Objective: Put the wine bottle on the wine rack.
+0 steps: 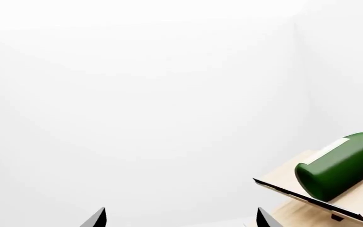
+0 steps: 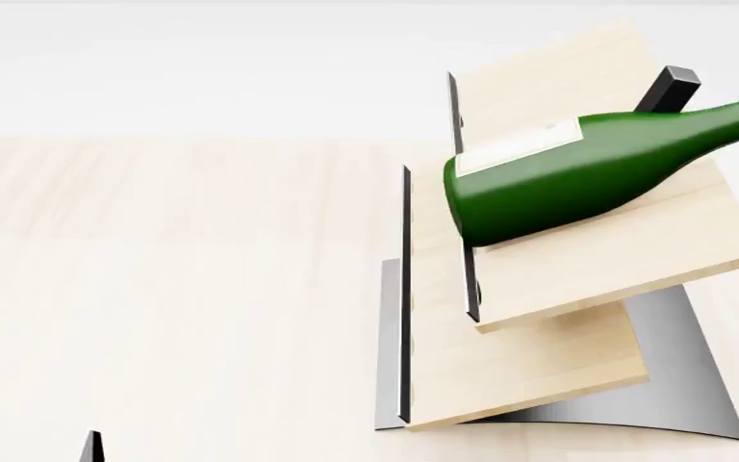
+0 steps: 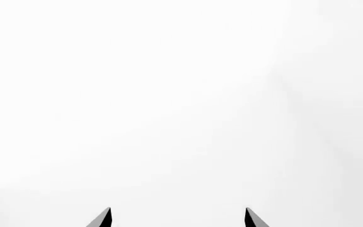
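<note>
Apparently bottle neck cropped atop rack; both grippers spread, empty.

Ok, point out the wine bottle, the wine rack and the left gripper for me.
wine bottle (image 2: 562, 183): head view, on the green body, lying on the upper board.
wine rack (image 2: 523, 361): head view, on the lower wooden board.
left gripper (image 1: 180, 218): left wrist view, midway between the two dark fingertips.

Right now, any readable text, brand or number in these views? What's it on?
None readable.
Wine bottle label: a pale cream band, seen edge-on, no print visible in either the head or left wrist view.
Wine rack: plain wood boards and metal, no markings.
</note>
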Controlling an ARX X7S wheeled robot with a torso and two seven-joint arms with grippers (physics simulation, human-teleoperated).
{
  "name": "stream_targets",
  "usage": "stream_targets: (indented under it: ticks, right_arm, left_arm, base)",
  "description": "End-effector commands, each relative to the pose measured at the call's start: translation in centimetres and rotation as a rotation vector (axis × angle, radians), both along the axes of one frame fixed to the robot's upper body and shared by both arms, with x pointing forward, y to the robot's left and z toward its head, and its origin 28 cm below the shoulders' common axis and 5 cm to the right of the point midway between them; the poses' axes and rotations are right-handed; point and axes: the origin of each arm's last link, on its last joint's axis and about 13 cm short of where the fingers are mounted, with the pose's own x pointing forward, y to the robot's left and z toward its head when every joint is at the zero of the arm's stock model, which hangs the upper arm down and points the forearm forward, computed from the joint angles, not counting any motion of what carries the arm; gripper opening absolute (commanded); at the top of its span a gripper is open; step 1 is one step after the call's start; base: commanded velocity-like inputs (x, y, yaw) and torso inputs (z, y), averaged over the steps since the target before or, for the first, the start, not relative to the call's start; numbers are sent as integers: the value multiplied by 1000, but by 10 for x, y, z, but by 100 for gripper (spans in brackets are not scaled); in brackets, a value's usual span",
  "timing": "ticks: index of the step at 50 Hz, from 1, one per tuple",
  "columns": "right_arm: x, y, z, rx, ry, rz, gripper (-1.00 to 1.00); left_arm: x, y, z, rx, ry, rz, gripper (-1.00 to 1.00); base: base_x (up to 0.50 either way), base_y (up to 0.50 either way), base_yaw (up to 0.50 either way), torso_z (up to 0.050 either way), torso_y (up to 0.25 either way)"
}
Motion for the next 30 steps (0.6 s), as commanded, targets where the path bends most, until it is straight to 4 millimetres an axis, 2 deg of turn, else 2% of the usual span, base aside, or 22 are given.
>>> stream_targets:
  ticks: [1, 11, 20, 30]
  right_arm:
    - [-40, 13, 19, -83, -132, -33, 100]
    - [-65, 14, 27, -76, -274, -60, 100]
    - [-103, 11, 33, 3, -485, -39, 100]
    - [-122, 7, 34, 74, -574, 11, 100]
  left_arm:
    - [0, 0, -1, 0, 0, 0, 100]
    - [1, 0, -2, -1, 1, 0, 100]
    - [0, 0, -1, 1, 1, -1, 100]
    - [0, 0, -2, 0, 0, -2, 100]
  base:
    - [0, 0, 0, 0, 0]
    - [0, 0, 0, 0, 0]
    - [0, 0, 0, 0, 0]
    - [0, 0, 0, 0, 0]
